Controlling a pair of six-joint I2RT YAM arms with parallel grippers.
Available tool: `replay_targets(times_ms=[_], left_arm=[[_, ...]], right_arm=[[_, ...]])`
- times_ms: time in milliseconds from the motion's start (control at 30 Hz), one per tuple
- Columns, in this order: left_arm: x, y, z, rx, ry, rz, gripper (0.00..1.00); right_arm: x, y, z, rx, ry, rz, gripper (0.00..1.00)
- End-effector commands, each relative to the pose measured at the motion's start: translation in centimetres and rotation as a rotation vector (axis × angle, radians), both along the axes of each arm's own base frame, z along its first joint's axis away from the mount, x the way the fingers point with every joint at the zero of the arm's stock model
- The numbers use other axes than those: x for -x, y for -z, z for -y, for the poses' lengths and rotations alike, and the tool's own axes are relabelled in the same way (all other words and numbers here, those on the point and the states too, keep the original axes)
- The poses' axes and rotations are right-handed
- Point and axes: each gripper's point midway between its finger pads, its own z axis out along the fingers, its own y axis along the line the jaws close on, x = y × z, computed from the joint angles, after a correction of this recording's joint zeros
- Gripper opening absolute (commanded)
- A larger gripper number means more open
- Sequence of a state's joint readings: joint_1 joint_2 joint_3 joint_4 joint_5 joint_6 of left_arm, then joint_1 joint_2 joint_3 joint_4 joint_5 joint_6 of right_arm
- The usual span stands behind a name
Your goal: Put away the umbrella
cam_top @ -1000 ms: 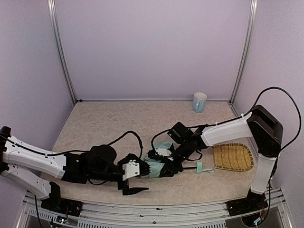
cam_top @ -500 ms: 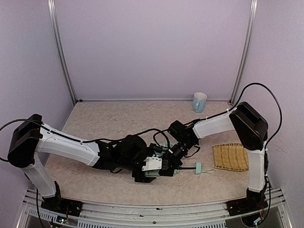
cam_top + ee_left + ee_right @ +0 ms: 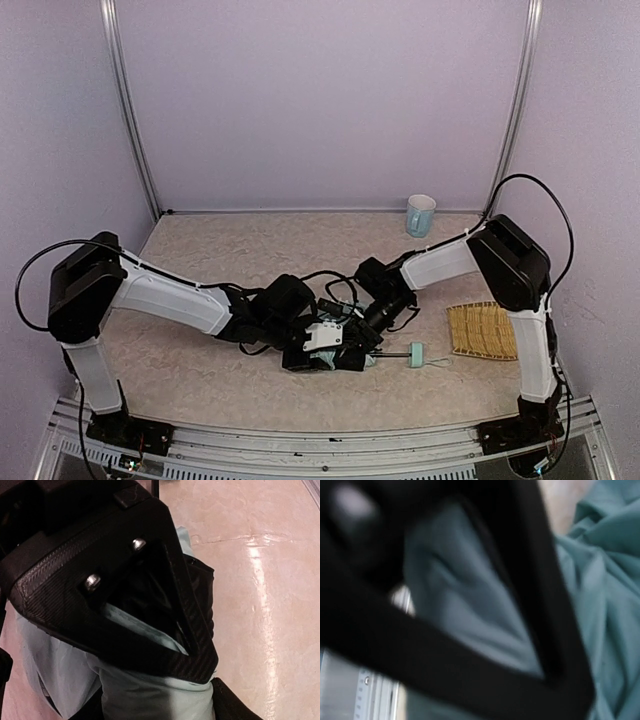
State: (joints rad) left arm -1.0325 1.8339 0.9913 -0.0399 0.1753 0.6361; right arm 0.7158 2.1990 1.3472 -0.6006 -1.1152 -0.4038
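While left hand (image 3: pixel 338 358) pinched mint-blue fabric folding umbrella (image 3: pixel 140 695), lower centre | right hand (image 3: pixel 365 335): grip untellable | risk: opposing tugs could slip fabric free.

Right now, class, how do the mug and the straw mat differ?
The pale blue mug stands upright; the yellow straw mat lies flat. The mug sits by the back wall; the mat lies nearer, at the right edge. Both rest on the table's right side.

White-shelled arms (image 3: pixel 170 298) with black joints (image 3: pixel 85 285) and cables (image 3: pixel 17 292).
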Motion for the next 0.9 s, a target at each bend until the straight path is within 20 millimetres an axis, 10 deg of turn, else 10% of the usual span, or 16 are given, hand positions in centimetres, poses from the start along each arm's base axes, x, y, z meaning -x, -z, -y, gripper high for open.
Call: replay_targets(times_ms=[0, 133, 300, 667, 867], left_arm=[[3.5, 6.1, -2.2, -0.162, -0.014, -0.241, 0.54], [4.1, 7.6, -3.1, -0.225, -0.047, -0.312, 0.28], [5.9, 9.0, -4.2, -0.308, -0.098, -0.517, 0.24], [5.6, 8.2, -4.7, -0.298, -0.201, -0.885, 0.18], [5.6, 7.8, -4.7, -0.278, -0.194, -1.029, 0.18]], right_arm=[[-1.6, 4.1, 2.1, 0.174, 0.117, 0.003, 0.15], [-4.3, 1.6, 2.3, 0.132, 0.221, 0.035, 0.41], [-6.0, -3.3, 3.9, 0.026, 0.332, 0.068, 0.82], [-7.3, -10.8, 8.0, 0.004, 0.486, 0.541, 0.85], [-3.5, -12.0, 7.8, -0.139, 0.391, 1.064, 0.87]])
